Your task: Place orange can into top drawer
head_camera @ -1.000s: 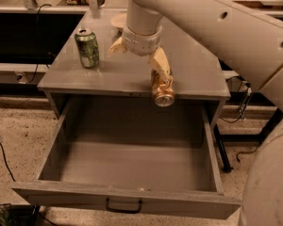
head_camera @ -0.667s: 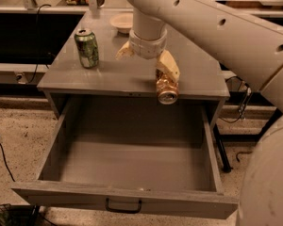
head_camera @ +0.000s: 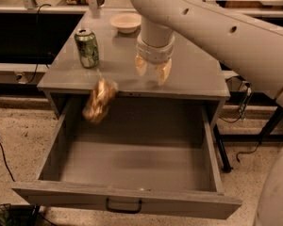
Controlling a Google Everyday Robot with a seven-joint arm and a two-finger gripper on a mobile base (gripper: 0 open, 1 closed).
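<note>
My gripper (head_camera: pixel 152 70) above grey surface (head_camera: pixel 193 74), jaws now apart, empty; small orange-gold metallic can (head_camera: pixel 99 100) released, apparently falling toward wide grey metal top drawer (head_camera: pixel 132 164).

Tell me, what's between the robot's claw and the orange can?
Nothing stands there. In the camera view, only bare grey cabinet top lies between the open gripper and the orange can at the top drawer's back left.

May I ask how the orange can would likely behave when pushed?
The orange can, blurred over the top drawer's left side, is cylindrical, so it probably rolls easily. Small metal: likely light, dentable. The gripper hangs over the cabinet top, jaws open.
</note>
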